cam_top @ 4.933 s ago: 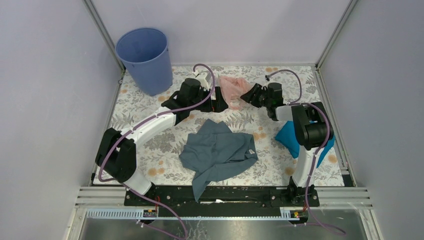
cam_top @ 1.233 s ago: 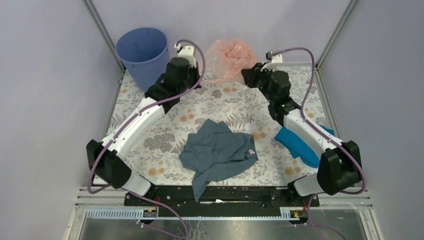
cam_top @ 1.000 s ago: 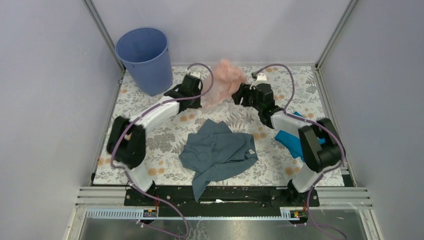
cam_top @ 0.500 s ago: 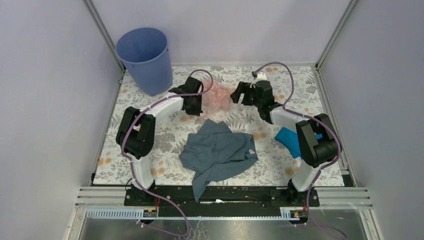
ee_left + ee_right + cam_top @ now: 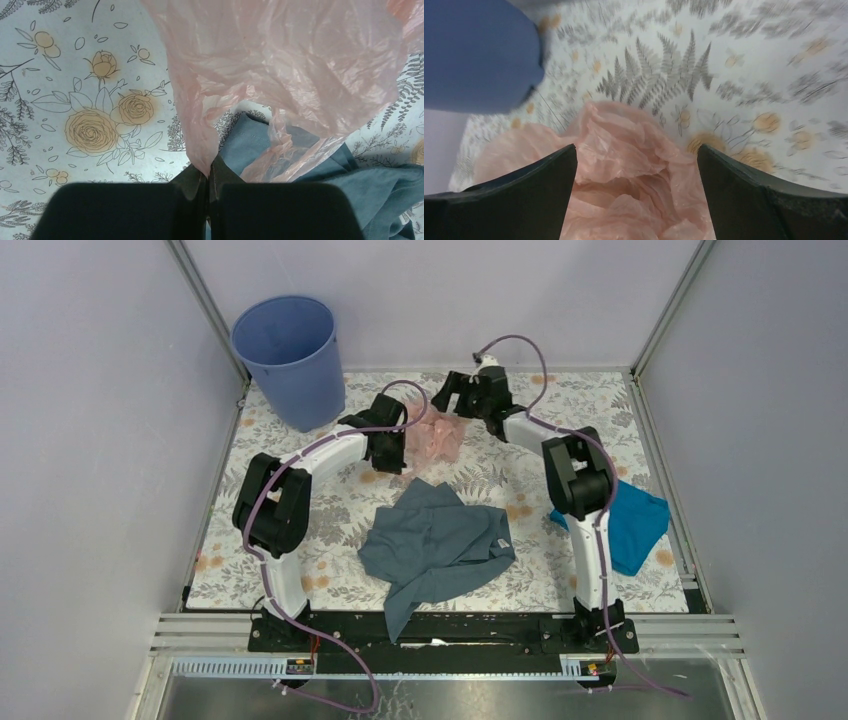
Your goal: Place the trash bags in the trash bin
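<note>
The pink bag (image 5: 433,434) sits at the far middle of the flowery surface (image 5: 610,405), between the two arms. The left fingers (image 5: 192,184) are pressed together and pinch one thin edge of the bag. From that pinch the rest of the bag spreads away to the right, loose and crinkly. I cannot tell if it is lifted or lies on the surface. The right fingers (image 5: 529,200) are spread wide on the far side of the bag and point mostly left over it. The bag is in the gap between them, but they do not hold it.

The blue bin (image 5: 289,355) stands in the far left corner. It is to the left of the bag and farther back, well apart from it. The left arm is nearer to the bin, and it is the one that has the bag. So I think the bag must go left and far, then up over the tall rim. One small pinch holds a big floppy bag, so it may droop and catch on the rim.

A grey-blue shirt (image 5: 437,538) lies just on the near side of the bag. A bright blue cloth (image 5: 634,525) lies at the right.
</note>
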Controlling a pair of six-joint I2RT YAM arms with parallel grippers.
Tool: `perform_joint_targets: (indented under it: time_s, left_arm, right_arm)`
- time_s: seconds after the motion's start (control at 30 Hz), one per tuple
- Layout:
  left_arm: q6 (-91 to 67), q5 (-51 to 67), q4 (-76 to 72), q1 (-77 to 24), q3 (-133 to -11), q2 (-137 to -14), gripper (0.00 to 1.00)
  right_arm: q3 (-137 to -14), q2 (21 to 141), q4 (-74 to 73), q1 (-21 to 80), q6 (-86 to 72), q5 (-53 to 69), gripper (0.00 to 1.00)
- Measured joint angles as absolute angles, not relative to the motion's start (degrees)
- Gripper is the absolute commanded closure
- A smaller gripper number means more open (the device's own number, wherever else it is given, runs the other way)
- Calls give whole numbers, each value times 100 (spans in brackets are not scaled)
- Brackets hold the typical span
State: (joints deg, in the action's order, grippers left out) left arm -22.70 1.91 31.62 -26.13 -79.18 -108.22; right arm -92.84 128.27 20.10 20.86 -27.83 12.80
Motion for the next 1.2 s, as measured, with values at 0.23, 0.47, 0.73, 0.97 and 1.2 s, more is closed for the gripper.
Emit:
perform_joint_targets:
  time_s: [0.23, 0.47, 0.73, 0.97, 1.2]
  left_arm:
    - [-2270, 305, 3183, -2613, -8034, -10912, 100]
    - [-2276, 379, 3179, -2613, -8044, -10912, 100]
    - [-2357, 397, 3085, -2561, -7924, -10565, 100]
    - [-2655, 790, 2335, -2222, -7474, -9271, 100]
    - [-2733, 1422, 1977, -2126, -7175, -9024, 100]
  right_arm:
    - [-9730, 13478, 1116, 2563, -2569, 1293, 32]
    - [-9793, 13428, 976, 2657, -2377, 1162, 92]
    - [-7743, 10777, 1092, 2469, -1949, 209, 96]
    - [-6742, 8617, 1946, 2502, -1459, -349, 100]
    - [-6698, 9032, 1695, 2447, -1776, -207, 20]
